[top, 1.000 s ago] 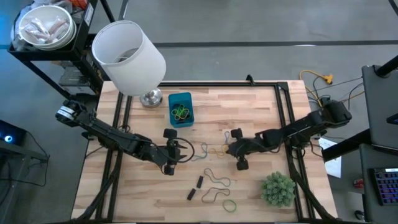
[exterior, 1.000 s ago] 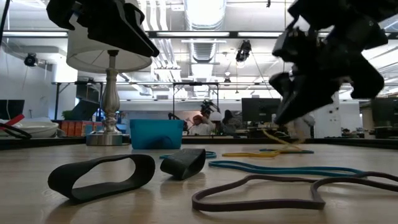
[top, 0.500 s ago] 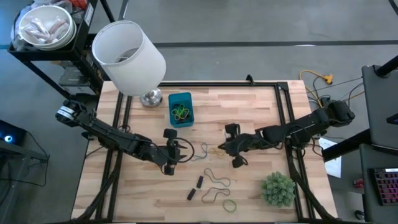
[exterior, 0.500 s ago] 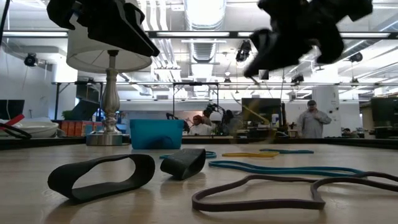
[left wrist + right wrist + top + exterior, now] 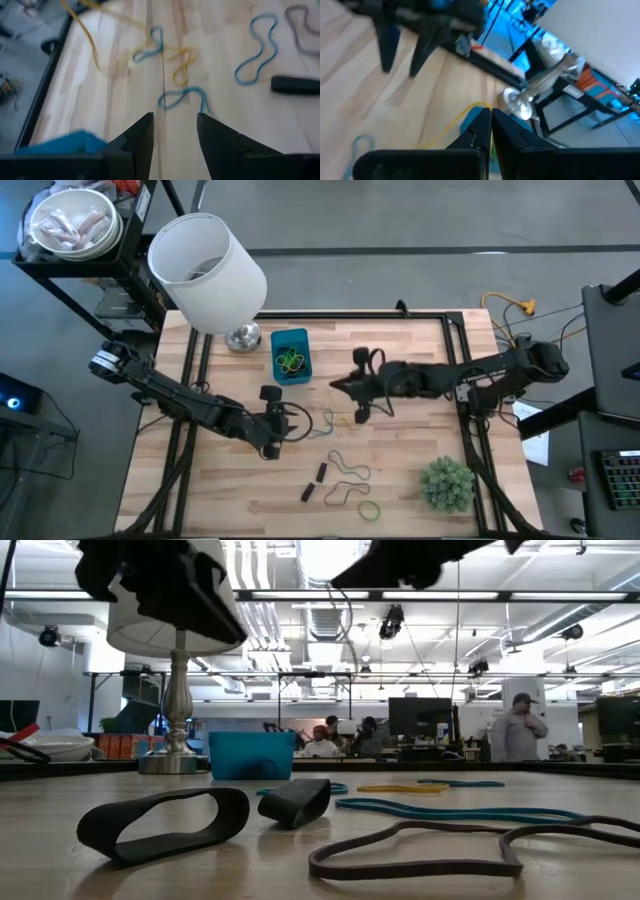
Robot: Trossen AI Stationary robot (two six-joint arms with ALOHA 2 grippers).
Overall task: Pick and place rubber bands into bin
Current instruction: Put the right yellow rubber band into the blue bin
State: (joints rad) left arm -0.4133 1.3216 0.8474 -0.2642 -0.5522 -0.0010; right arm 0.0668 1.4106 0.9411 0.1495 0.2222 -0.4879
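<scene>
High view looks straight down on a wooden tabletop (image 5: 420, 350) where the rubber bands (image 5: 345, 470) lie scattered near the middle and front: thin loops in green, yellow, blue-green, tan and dark brown, with two short, wide black ones among them. A few bands already sit inside the bin (image 5: 290, 355), a small blue open-topped container standing just beside the base of a white lamp (image 5: 207, 270) toward the back left. In the right wrist view, a yellow band (image 5: 465, 114) trails from the fingertips of the right claw (image 5: 342, 385), which is pressed together on it and hangs above the tabletop near the bin, on the bin's right side. The left claw (image 5: 283, 423) is spread open, well above the middle of the tabletop, and in the left wrist view a blue-green band (image 5: 182, 96) lies just ahead of its fingers (image 5: 142, 135). A bushy green plant (image 5: 446, 483) stands at the front right corner. The bands look very light, soft and floppy, so they would likely sag, stretch and cling when lifted; a pinch across a single strand, pressed low against the wood, seems the surest hold, and overlapping loops could come up together.
</scene>
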